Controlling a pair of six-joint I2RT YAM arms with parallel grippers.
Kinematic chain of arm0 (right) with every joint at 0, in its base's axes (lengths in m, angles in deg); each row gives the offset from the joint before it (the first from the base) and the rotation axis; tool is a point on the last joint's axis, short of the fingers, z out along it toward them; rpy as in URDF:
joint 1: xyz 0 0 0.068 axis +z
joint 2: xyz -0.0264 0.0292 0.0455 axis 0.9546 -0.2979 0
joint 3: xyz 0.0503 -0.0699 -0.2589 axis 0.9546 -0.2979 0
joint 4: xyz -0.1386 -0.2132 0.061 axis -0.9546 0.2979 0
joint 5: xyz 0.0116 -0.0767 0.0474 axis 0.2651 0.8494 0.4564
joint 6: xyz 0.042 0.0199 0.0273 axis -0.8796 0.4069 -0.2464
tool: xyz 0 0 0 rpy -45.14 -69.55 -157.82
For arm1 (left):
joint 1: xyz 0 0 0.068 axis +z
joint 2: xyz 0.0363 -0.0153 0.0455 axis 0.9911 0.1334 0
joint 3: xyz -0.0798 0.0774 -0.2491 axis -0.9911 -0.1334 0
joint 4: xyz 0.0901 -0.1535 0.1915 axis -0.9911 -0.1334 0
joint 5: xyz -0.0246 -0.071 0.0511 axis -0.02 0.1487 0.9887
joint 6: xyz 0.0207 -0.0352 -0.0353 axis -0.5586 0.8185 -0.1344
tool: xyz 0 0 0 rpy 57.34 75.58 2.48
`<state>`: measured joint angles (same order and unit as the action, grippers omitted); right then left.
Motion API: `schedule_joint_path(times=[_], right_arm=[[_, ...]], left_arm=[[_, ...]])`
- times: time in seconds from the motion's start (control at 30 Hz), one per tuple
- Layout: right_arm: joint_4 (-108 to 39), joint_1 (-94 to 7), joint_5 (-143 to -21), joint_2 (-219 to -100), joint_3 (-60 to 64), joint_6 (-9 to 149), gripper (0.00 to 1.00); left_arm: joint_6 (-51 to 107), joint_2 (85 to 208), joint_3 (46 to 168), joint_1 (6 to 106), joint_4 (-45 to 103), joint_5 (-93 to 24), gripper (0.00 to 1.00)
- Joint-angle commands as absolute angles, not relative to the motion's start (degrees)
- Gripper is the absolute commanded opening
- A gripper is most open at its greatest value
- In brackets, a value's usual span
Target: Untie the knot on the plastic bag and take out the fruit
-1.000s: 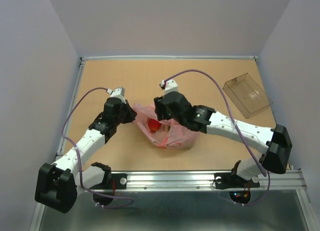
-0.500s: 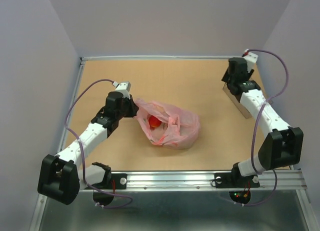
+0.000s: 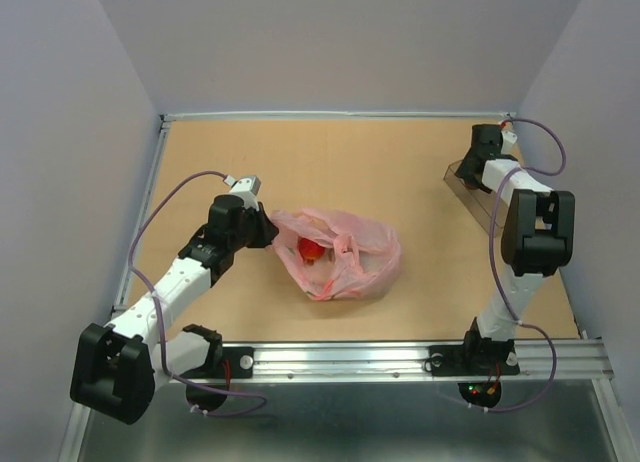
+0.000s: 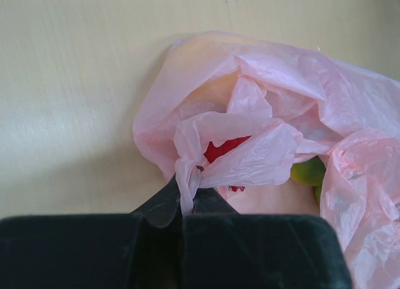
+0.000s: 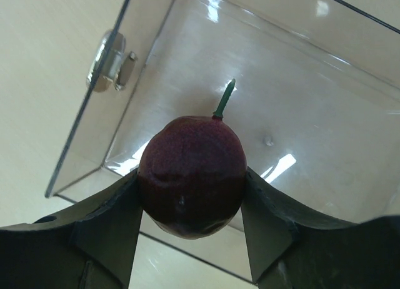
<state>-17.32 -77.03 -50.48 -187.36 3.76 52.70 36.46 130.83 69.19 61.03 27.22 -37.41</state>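
Note:
The pink plastic bag lies mid-table with its mouth gaping; no tied knot shows. My left gripper is at the bag's left edge, shut on a twisted strand of the bag's plastic. A red fruit shows inside the bag, also in the left wrist view, next to a green fruit. My right gripper is at the back right, shut on the dark purple fruit, which hangs above the clear box. The other fruits are hidden.
The clear rigid box stands at the back right, partly behind my right arm, with a metal latch on its wall. Grey walls enclose the table on three sides. A metal rail runs along the near edge.
My right arm has swung from the bag to the back right, over the clear box, with the purple fruit. My left gripper has stayed on the bag's left edge.

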Motion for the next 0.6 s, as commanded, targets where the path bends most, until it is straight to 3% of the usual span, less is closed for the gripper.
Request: schedule_joint_path(times=[0.0,0.03,0.13,0.4,0.57], right_arm=[[-20.6,-77.9,-54.0,-188.3,10.4,52.4,0.62],[-20.6,-77.9,-54.8,-188.6,10.9,52.6,0.76],[-20.6,-77.9,-57.1,-188.7,11.6,53.6,0.97],[-20.4,-76.9,-66.8,-179.1,7.3,57.2,1.0],[-19.0,-66.5,-69.6,-167.1,2.2,60.7,0.98]], left_arm=[[36.1,128.5,69.0,60.8,27.4,-36.6,0.0],[36.1,128.5,69.0,60.8,27.4,-36.2,0.0],[35.8,128.6,69.3,60.8,27.4,-36.0,0.0],[35.7,128.9,69.5,60.7,28.0,-35.7,0.0],[35.7,130.2,69.6,60.7,28.3,-35.8,0.0]])
